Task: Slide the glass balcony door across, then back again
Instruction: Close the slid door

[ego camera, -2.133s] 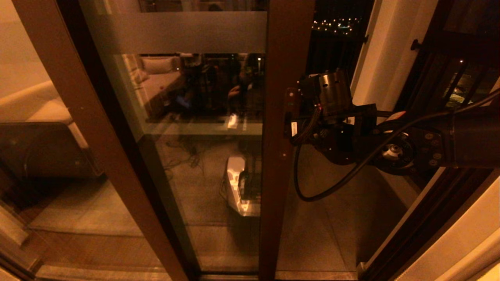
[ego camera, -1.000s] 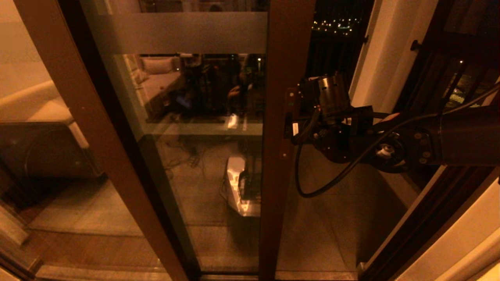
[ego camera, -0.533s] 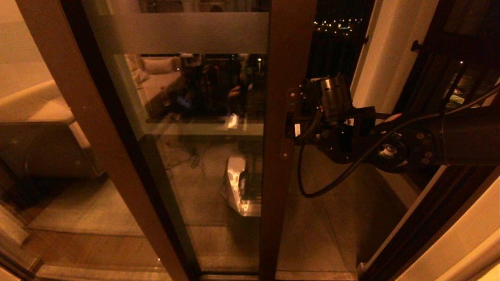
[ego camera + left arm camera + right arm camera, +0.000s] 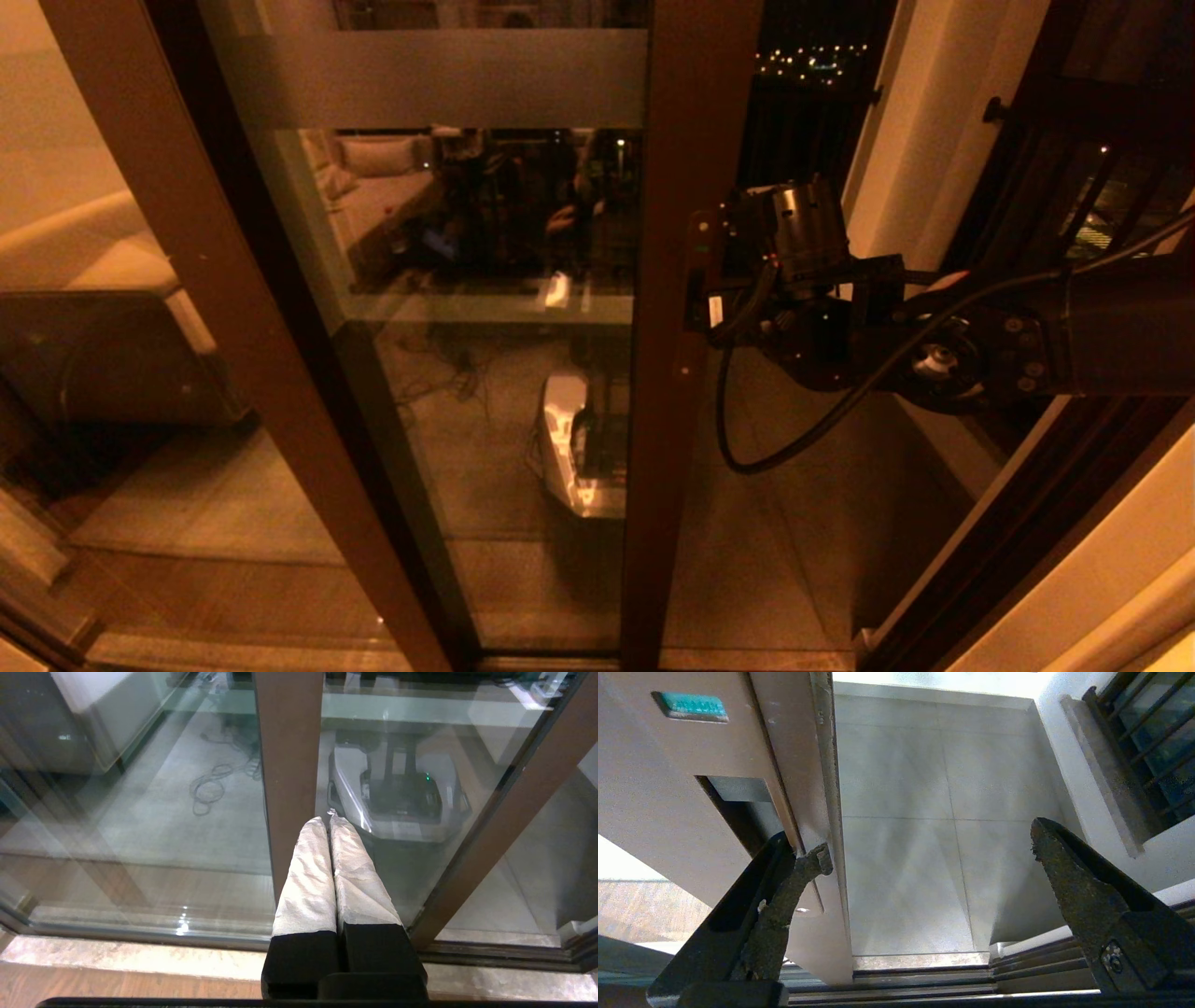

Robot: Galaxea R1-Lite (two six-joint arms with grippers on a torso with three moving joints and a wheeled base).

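The glass balcony door (image 4: 467, 280) fills the middle of the head view, with a frosted band (image 4: 448, 79) across its top and a dark brown stile (image 4: 691, 140) at its right edge. My right gripper (image 4: 714, 271) reaches from the right to the stile at handle height. In the right wrist view this gripper (image 4: 930, 840) is open. One of its fingers (image 4: 803, 872) sits in the recessed handle (image 4: 738, 802), and the other hangs free in the doorway gap. My left gripper (image 4: 326, 819) is shut and empty, low before the glass near a brown frame post (image 4: 287, 765).
Right of the stile the doorway opens onto a tiled balcony floor (image 4: 822, 523), with a white wall (image 4: 934, 140) and a dark railing (image 4: 1102, 168) beyond. The unmoving brown frame (image 4: 187, 280) slants at the left. The floor track (image 4: 924, 984) runs along the threshold.
The door stile has shifted slightly to the right, and my right gripper has moved with it at the handle. The left gripper has stayed shut.
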